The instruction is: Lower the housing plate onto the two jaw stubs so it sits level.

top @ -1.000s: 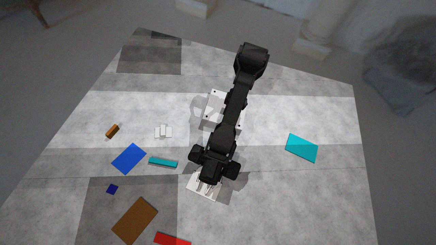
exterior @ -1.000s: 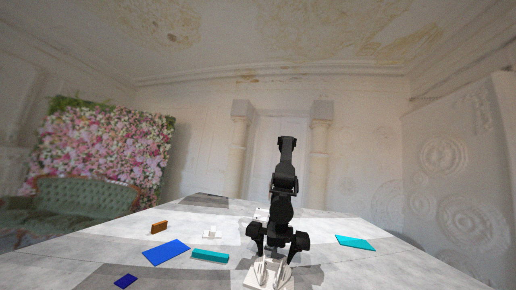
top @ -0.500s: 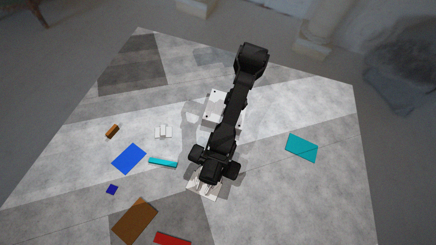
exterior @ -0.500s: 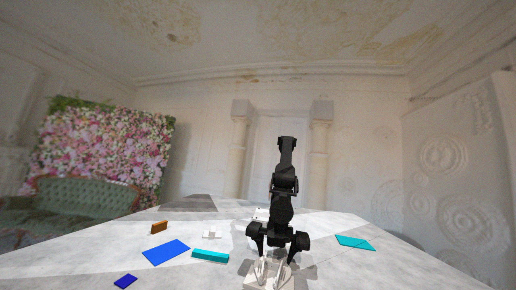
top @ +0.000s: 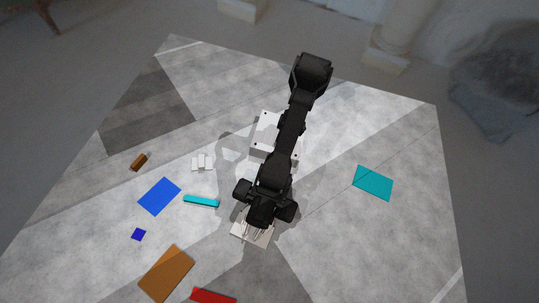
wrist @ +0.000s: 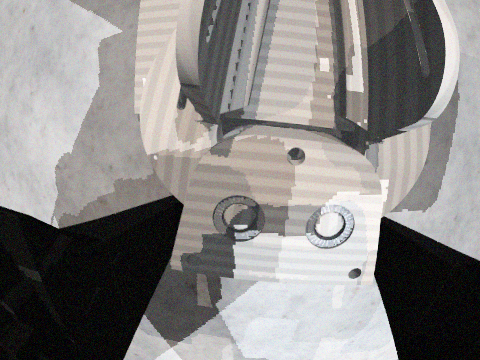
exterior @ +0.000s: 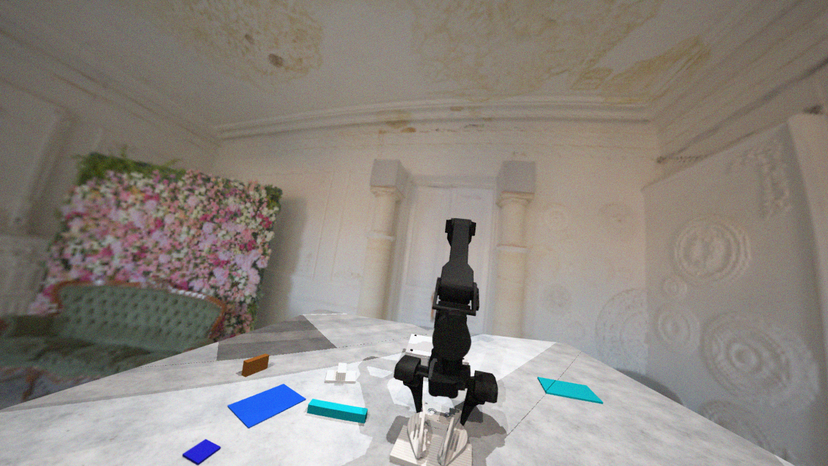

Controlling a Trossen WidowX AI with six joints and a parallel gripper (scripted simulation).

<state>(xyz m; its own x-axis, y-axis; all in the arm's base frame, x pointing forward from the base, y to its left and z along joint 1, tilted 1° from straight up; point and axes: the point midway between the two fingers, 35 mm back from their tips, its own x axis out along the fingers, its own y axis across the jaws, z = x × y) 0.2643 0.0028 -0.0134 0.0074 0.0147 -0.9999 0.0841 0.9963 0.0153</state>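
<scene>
The pale housing plate (wrist: 270,175) lies across the lower middle of the wrist view, between my two black fingertips. My gripper (wrist: 279,216) (exterior: 441,415) is shut on its side edges. Two ringed round openings show in the plate, with something round inside each; whether the stubs sit fully in them is unclear. The left jaw (wrist: 187,45) (exterior: 418,434) and the right jaw (wrist: 407,75) (exterior: 456,441) stand just beyond the plate, on the ribbed base (top: 265,243) (exterior: 402,454). My hand hides the plate in the top view. Its height above the jaws cannot be judged.
Left of the hand lie a cyan bar (top: 201,200) (exterior: 336,410), a small white stepped piece (top: 201,162), a blue plate (top: 158,196) and an upright brown block (top: 139,162). A large brown slab (top: 166,273) and a red bar (top: 212,295) lie nearer. A teal plate (top: 373,183) lies right.
</scene>
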